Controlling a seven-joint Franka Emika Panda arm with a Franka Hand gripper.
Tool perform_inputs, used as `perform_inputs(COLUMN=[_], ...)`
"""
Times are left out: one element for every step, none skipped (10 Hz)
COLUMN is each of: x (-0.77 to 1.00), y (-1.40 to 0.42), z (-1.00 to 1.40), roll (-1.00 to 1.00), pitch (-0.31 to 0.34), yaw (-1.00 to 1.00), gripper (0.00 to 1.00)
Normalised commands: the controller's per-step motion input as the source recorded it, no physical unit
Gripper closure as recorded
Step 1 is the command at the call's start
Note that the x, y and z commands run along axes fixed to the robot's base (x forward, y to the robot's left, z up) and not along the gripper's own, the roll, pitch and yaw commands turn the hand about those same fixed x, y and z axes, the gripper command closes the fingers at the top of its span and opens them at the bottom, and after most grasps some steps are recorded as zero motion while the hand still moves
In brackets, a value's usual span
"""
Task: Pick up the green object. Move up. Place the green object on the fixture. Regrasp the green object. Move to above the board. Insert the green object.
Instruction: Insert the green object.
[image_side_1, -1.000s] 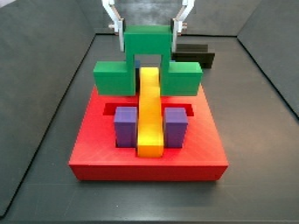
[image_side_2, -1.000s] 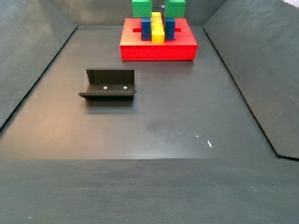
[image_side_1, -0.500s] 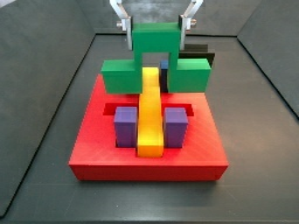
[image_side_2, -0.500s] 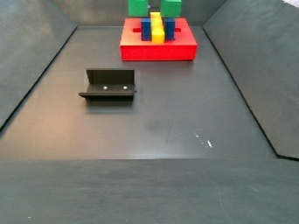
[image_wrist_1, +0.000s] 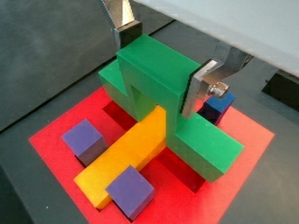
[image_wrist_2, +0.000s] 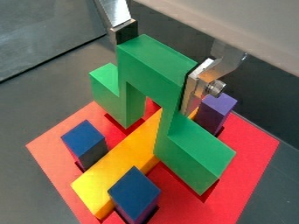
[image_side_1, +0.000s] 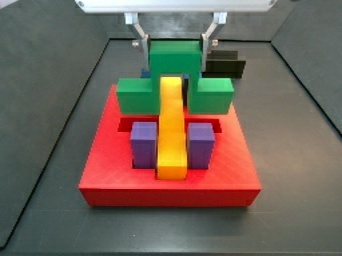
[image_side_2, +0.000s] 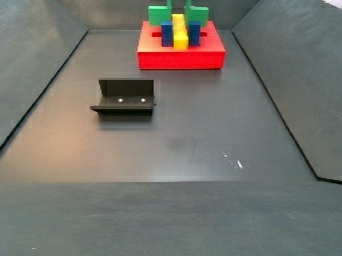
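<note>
The green object (image_side_1: 175, 60) is a bridge-shaped block held upright in my gripper (image_side_1: 175, 45), which is shut on its top bar. In both wrist views the silver fingers (image_wrist_1: 201, 86) (image_wrist_2: 124, 33) press on its two sides. Its two legs (image_side_1: 138, 97) stand either side of the long yellow bar (image_side_1: 171, 125), over the middle of the red board (image_side_1: 170, 175). The legs do not yet sit in slots. In a side view the board (image_side_2: 181, 58) is far back, with the green object (image_side_2: 178, 14) above it. The fixture (image_side_2: 124, 97) stands apart on the floor.
Two purple blocks (image_side_1: 144, 142) flank the yellow bar near the board's front. A wrist view shows a blue block (image_wrist_1: 218, 105) beside the green leg. A dark box (image_side_1: 225, 65) lies behind the board. Dark walls (image_side_1: 54, 90) enclose the floor.
My gripper has come down with the green object, which now sits lower over the yellow bar with its legs nearer the board. The fixture has not moved.
</note>
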Motion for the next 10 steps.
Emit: perform_inputs(x=[0.0,0.0,0.0,0.0,-0.05,-0.31,-0.04,0.14,0.2,0.27], y=[0.0,0.0,0.0,0.0,0.0,0.0,-0.06,-0.06,-0.08,-0.11], z=[-0.01,0.0,0.0,0.0,-0.02,-0.03,0.0,-0.07,-0.17,-0.11], roll=[0.03,0.01,0.04,0.07,0.11,0.15,0.1,0.11,0.14,0.07], pitch=[0.056,0.08,0.107,0.123,0.154,0.18,0.14,0.096,0.069,0.03], yaw=[0.0,0.0,0.0,0.0,0.0,0.0,0.0,0.0,0.04,0.05], gripper=[1.0,1.0,1.0,1.0,1.0,1.0,1.0,1.0,1.0,1.0])
